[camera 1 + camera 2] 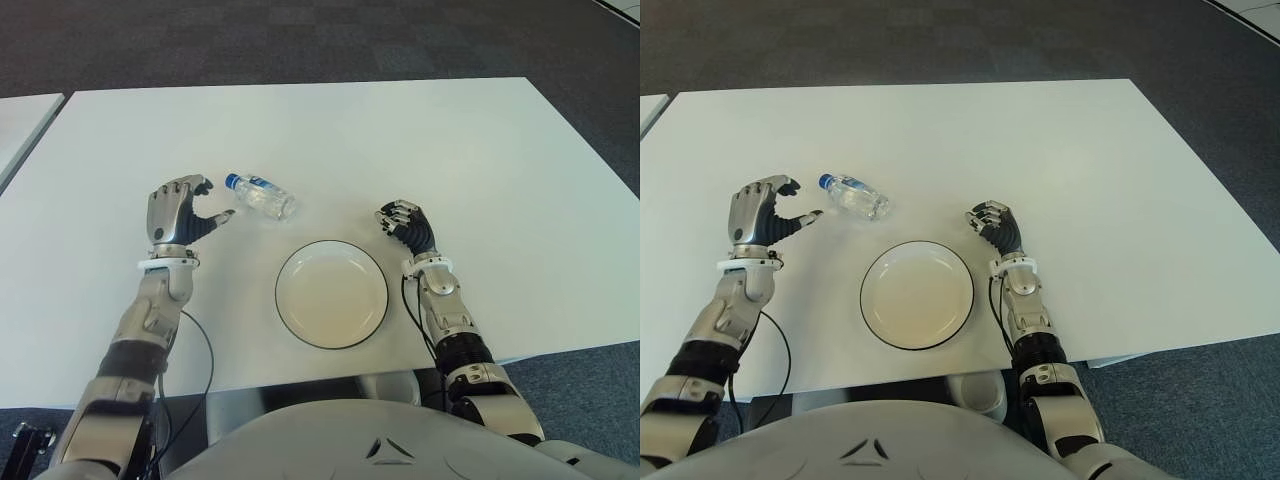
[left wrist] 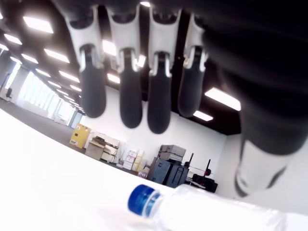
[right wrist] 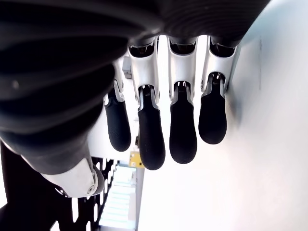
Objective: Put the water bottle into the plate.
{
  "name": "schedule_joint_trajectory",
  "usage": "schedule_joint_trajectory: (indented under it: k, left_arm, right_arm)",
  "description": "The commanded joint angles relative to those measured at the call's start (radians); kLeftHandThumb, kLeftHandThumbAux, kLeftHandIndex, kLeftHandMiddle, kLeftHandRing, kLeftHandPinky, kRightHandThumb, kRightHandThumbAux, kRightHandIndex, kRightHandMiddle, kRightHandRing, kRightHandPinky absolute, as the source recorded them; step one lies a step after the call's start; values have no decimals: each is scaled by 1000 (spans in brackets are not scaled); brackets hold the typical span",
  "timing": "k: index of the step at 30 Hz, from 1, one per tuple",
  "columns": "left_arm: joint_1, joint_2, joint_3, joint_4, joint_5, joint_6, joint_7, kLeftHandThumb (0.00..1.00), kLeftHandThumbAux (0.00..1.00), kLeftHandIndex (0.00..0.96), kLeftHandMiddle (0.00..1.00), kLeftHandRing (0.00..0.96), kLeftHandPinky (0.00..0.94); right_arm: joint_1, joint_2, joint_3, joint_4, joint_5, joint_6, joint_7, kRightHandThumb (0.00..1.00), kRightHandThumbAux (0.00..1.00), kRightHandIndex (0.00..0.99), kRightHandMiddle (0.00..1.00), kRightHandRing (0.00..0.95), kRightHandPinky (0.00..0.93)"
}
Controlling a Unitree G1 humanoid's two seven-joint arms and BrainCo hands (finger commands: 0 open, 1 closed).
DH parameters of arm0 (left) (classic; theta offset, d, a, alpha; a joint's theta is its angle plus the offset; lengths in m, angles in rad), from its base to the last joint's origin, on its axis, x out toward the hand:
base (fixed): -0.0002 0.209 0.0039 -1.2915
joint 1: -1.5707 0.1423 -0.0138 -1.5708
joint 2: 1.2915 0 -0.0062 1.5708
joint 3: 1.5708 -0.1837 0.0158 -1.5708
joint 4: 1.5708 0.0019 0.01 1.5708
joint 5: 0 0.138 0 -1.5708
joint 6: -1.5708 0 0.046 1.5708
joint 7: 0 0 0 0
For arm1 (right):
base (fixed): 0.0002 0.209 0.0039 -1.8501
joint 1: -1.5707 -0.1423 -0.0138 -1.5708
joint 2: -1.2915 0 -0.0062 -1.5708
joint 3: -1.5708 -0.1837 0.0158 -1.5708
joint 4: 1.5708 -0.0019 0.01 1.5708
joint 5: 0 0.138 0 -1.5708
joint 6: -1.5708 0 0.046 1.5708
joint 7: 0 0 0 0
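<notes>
A small clear water bottle with a blue cap lies on its side on the white table, just beyond the upper left of the plate. The round white plate with a dark rim sits near the table's front edge and holds nothing. My left hand hovers just left of the bottle, fingers spread and thumb reaching toward it, holding nothing. In the left wrist view the bottle with its blue cap lies below the open fingers. My right hand shows to the right of the plate, fingers relaxed and holding nothing.
Dark carpet surrounds the table. A second white table edge shows at the far left. Black cables run along both forearms at the table's front edge.
</notes>
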Motion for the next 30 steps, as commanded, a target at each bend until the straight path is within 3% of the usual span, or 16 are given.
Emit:
schedule_joint_trajectory:
  k: [1,3,5,9,13,16,22,30]
  left_arm:
    - [-83,20,-58,113,28,28,9,696,628,351,327,307,305]
    - [-121,25,-80,157,30,35,5,683,567,293,295,277,280]
    - [-190,33,-110,231,34,39,-17,690,493,195,200,186,195]
    - [-278,50,-159,329,38,21,-25,698,423,96,88,77,74]
    - [-353,69,-228,425,68,-4,-13,683,363,29,25,22,20]
    - [-400,67,-278,501,85,-9,-6,669,291,9,8,7,6]
    - [-495,13,-383,660,122,30,3,609,240,0,0,0,0]
    - [-565,-9,-504,748,163,94,-24,594,211,0,0,0,0]
  right_arm:
    - [3,8,6,17,-9,15,-11,708,729,433,595,611,623]
    - [3,10,7,17,-9,13,-14,708,729,433,595,610,624]
    - [2,15,8,16,-9,9,-22,708,729,434,590,606,622]
    - [0,22,10,12,-14,8,-38,708,729,433,577,597,614]
    - [0,29,12,5,-27,18,-62,708,729,433,572,595,615]
    - [0,30,14,3,-30,19,-73,708,730,433,573,598,622]
    - [-1,32,18,5,-41,16,-92,709,729,433,577,605,634]
    - [-1,34,20,10,-36,2,-92,709,730,433,583,606,619]
